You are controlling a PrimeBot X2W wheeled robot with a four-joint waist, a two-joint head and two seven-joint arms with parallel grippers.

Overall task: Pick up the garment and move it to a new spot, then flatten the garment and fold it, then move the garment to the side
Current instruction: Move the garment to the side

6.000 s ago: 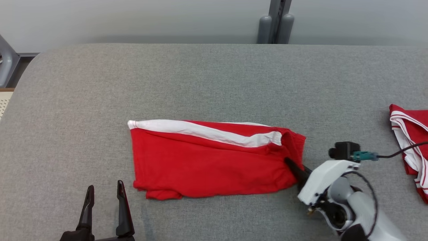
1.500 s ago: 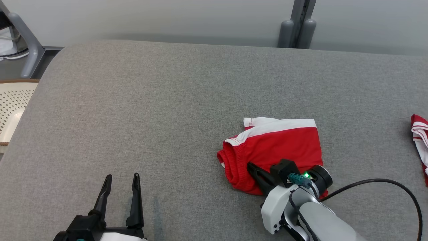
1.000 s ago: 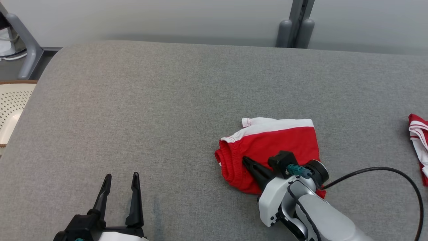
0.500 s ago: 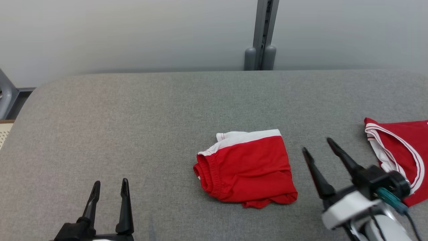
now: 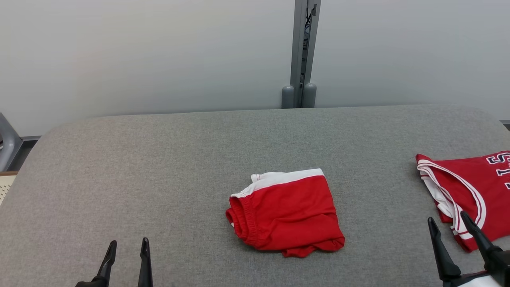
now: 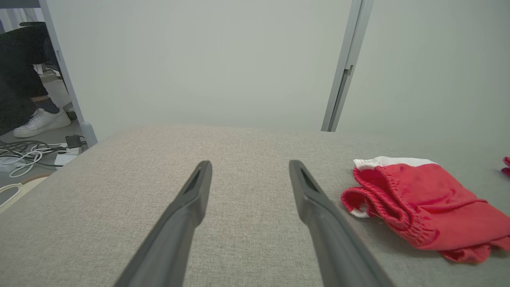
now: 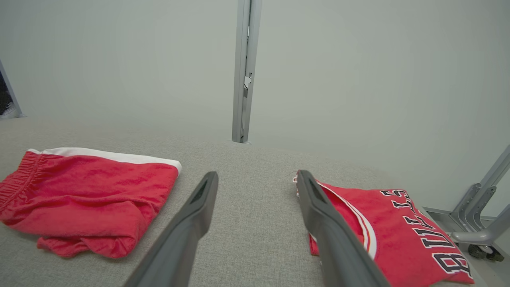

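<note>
Right hand [image 5: 446, 217], now spread, has released the folded shorts [image 5: 289, 217]; left hand [image 5: 128, 241] spread too.

You're looking at red shorts [image 5: 287, 215] with a white band along one edge. The table [image 5: 159, 167] is plain grey weave. The jersey [image 5: 470, 187] is red too, its trim striped white and red, its letters black with white outlines. Pale grey wall [image 5: 159, 52], darker grey post [image 5: 299, 52], and a white shoe [image 6: 42, 121].
</note>
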